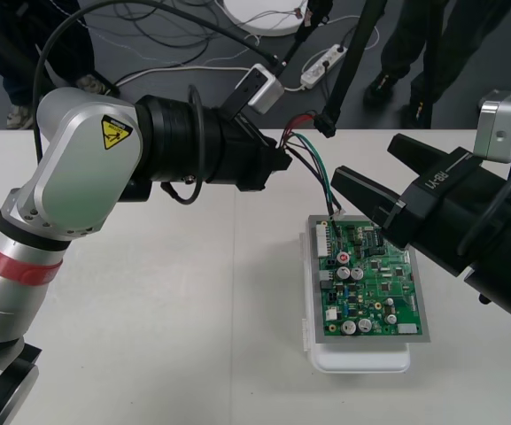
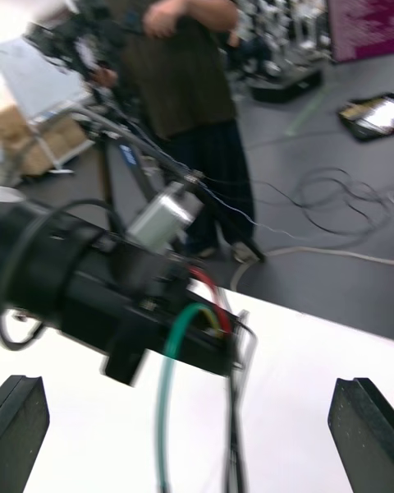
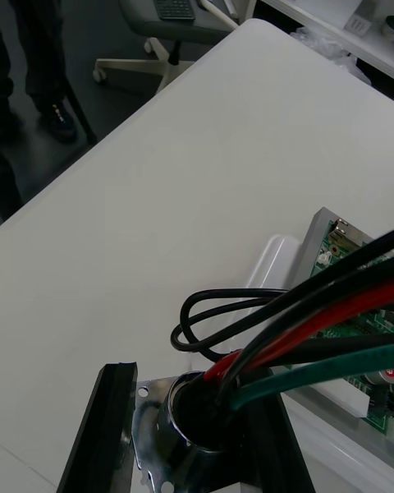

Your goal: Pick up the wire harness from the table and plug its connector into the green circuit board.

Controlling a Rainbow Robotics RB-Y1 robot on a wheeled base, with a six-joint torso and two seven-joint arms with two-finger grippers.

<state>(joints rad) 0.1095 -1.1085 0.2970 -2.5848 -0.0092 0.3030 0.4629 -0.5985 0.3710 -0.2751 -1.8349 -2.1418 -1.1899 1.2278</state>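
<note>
My left gripper point(image 1: 277, 159) hangs over the table's far side, shut on the harness's round metal socket point(image 3: 160, 427), whose flange sits between the black fingers point(image 3: 107, 427). The red, black and green wires point(image 1: 313, 168) arc from it down to the far left corner of the green circuit board point(image 1: 375, 283) on its white base point(image 1: 361, 361). I cannot tell whether the plug is seated there. My right gripper point(image 1: 370, 164) hovers open over the board's far right side, its fingers point(image 2: 365, 427) wide apart, facing the left gripper point(image 2: 156, 320).
The table's far edge point(image 1: 193, 131) runs just behind the left gripper. Beyond it lie floor cables, a white power strip point(image 1: 324, 62) and a black stand leg point(image 1: 328, 119). The left arm's silver link point(image 1: 78, 168) spans the table's left part.
</note>
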